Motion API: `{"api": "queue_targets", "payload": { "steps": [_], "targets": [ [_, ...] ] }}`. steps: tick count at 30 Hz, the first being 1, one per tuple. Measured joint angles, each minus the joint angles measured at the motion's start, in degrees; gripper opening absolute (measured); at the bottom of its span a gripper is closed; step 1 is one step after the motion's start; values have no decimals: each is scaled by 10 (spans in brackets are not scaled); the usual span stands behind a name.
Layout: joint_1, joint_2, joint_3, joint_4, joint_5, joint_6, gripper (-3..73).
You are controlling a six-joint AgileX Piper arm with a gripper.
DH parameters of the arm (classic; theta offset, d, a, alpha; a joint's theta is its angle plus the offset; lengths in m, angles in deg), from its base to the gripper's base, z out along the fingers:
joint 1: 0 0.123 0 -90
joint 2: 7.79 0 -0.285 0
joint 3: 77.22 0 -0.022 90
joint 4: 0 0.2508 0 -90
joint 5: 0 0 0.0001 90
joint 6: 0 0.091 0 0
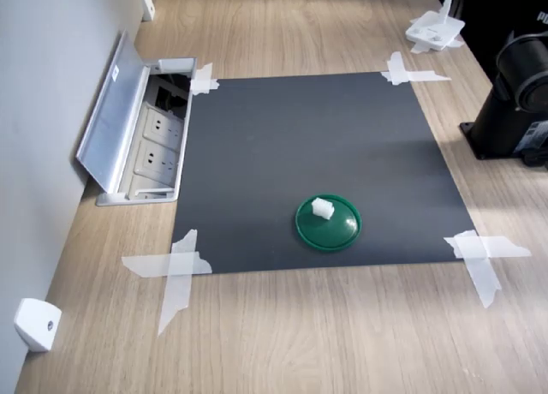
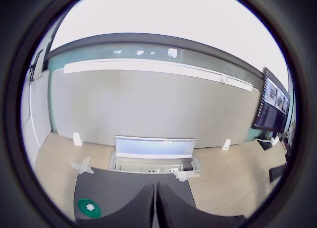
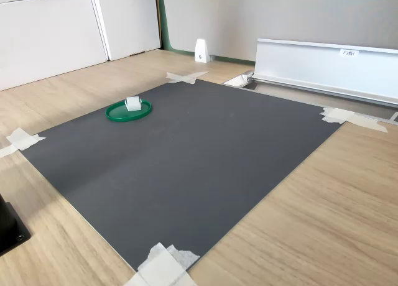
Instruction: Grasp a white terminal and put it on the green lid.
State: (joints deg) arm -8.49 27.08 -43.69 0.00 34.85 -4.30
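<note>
Fingertips fill the foreground of the wrist view: the gripper (image 2: 154, 208) has its two dark fingers pressed together with only a thin seam between them, pinching nothing, and it's lifted well clear of the work surface. Down and off to the side of those fingers, well apart from them, sits the green lid (image 2: 88, 207), and the white terminal (image 2: 89, 206) is resting right on top of it. Both exterior views confirm it: terminal (image 1: 322, 208) on lid (image 1: 329, 223), on the black mat (image 1: 300, 146) near one edge, nothing touching either. Further across, past the gripper, stands the open socket box (image 2: 154, 158) against the wall. Judging from this, the placing looks done; nothing appears left but parking the arm.
</note>
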Motion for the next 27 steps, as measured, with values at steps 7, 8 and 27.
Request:
{"api": "queue_targets", "payload": {
  "steps": [7, 8, 27],
  "targets": [
    [-36, -114, 91, 36, -17, 36, -7],
    [-37, -129, 104, 35, -19, 43, -7],
    [-37, -277, 330, 8, -22, 49, -7]
  ]
}}
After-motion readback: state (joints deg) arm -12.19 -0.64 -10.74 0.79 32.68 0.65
